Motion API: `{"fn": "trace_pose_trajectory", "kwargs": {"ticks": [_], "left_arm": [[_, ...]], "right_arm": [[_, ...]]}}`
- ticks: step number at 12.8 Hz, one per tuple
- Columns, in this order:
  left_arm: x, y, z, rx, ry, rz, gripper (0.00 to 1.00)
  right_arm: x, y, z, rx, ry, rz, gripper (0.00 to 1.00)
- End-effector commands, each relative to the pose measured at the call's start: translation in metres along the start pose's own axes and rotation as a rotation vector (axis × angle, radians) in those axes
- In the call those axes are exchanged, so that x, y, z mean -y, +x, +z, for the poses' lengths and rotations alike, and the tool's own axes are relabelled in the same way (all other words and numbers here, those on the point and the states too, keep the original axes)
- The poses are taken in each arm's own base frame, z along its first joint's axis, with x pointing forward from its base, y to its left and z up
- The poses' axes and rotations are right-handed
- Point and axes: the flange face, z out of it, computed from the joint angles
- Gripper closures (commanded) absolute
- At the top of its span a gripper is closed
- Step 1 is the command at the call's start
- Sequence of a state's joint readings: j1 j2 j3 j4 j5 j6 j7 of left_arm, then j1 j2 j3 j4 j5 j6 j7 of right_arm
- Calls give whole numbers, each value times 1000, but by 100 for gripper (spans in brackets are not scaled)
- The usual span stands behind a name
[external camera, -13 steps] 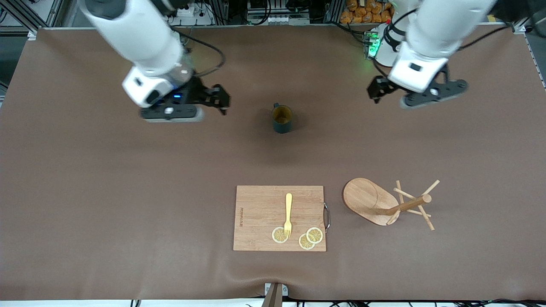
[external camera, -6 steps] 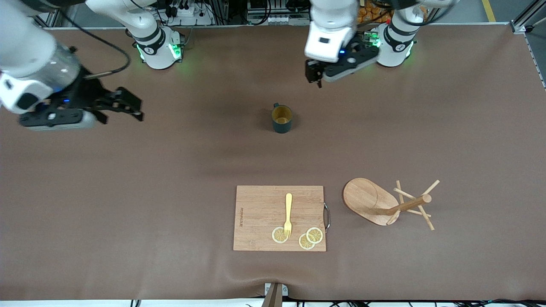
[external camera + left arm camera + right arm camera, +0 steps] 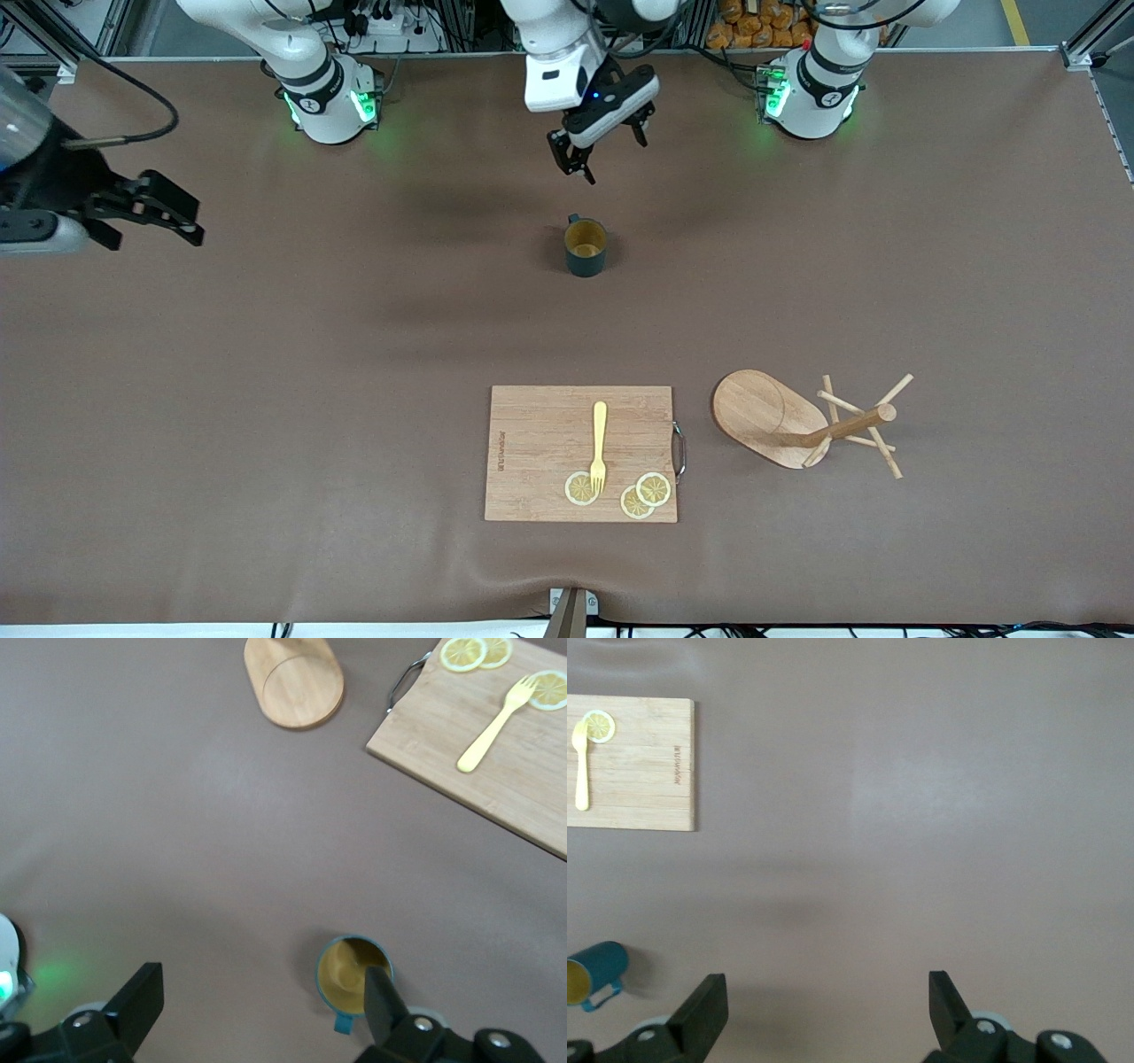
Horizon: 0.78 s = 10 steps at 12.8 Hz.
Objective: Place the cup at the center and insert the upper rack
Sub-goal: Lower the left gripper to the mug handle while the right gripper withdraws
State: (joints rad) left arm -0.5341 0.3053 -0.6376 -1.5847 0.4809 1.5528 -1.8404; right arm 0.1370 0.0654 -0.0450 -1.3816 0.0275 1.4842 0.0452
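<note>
The dark teal cup [image 3: 586, 246] stands upright on the brown table with its tan inside showing. Its handle points toward the arms' bases. My left gripper [image 3: 607, 151] hangs open over the bare table between the cup and the bases. In the left wrist view the cup [image 3: 350, 979] sits beside one finger of the left gripper [image 3: 261, 997], with nothing between the fingers. The upper rack [image 3: 766, 416] stands upright on its base, nearer the front camera, toward the left arm's end. My right gripper [image 3: 195, 221] is open and empty over the right arm's end of the table.
A wooden cutting board [image 3: 580, 452] lies beside the rack, nearer the front camera than the cup. On it are a yellow fork [image 3: 599, 443] and lemon slices [image 3: 645, 494]. The right wrist view shows the cup [image 3: 598, 970] and the board [image 3: 638, 762] far from the right gripper [image 3: 826, 999].
The left gripper swept from the left arm's end toward the middle and now hangs near the cup. The right gripper swung out to the right arm's end. Both stayed open.
</note>
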Motion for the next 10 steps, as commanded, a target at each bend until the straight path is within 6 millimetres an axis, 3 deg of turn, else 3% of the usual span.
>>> {"fn": "trace_pose_trajectory", "kwargs": {"ticks": [1,2,4,6,8,10], "left_arm": [[-13,-55,20,-100,-7,-82,0],[-21,-70,36,-118,2,-162,0],[-31,-128,69,-197,-24,-252,0],[-34,-165,97,-234,-27,-321,0],[-34,-199,122,-283,-44,-308,0],[-38,-218,142,-336,-70,-263,0]], "right_arm": [[-48,-14,-6,5,-10,-3,0],[-61,-16,-3,23,-11,20,0],[-76,-19,4,42,-10,48,0],[-87,-22,14,65,-8,66,0],[-95,-24,28,93,-5,57,0],[-105,-25,38,110,1,36,0]]}}
